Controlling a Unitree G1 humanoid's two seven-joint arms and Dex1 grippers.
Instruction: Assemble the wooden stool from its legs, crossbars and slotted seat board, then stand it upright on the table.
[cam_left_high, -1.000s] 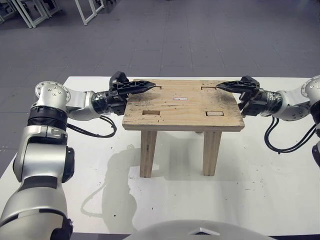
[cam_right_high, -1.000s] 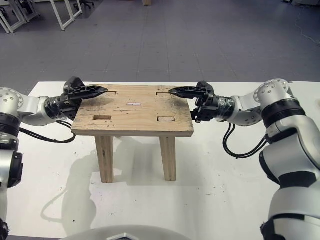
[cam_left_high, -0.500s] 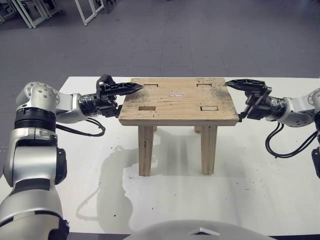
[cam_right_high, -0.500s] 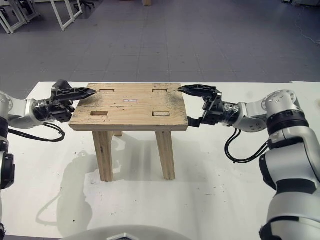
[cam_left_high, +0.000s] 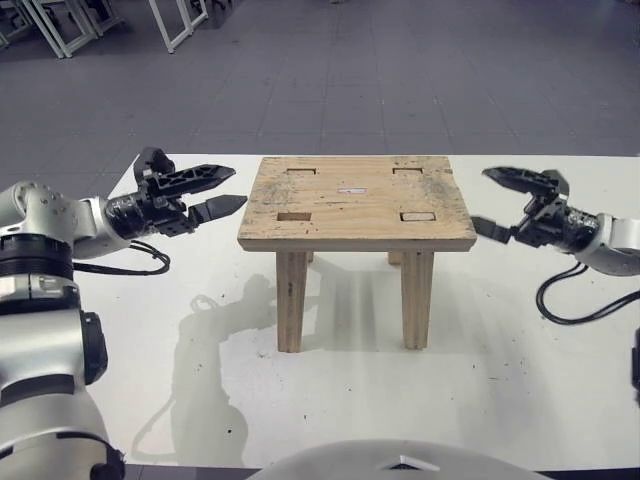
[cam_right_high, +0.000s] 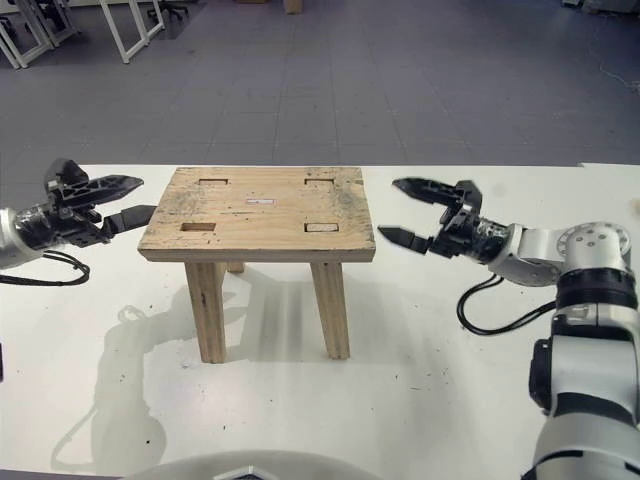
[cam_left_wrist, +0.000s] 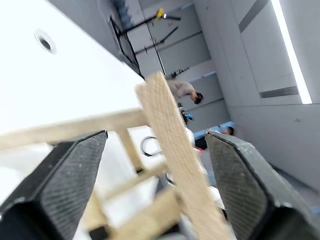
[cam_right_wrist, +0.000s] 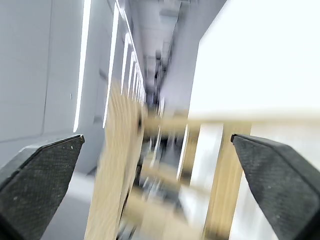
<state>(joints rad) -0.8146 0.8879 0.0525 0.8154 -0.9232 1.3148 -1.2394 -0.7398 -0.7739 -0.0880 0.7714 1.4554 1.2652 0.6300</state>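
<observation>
Build looks finished to me: the stool (cam_left_high: 357, 205) stands upright on its legs mid-table (cam_left_high: 520, 340). My left gripper (cam_left_high: 236, 186) hangs at its 9 o'clock and my right gripper (cam_left_high: 482, 198) at 3 o'clock. Both have fingers spread, holding nothing, just off its short edges (no contact I can see). Next I'd back both arms off without nudging it.
</observation>
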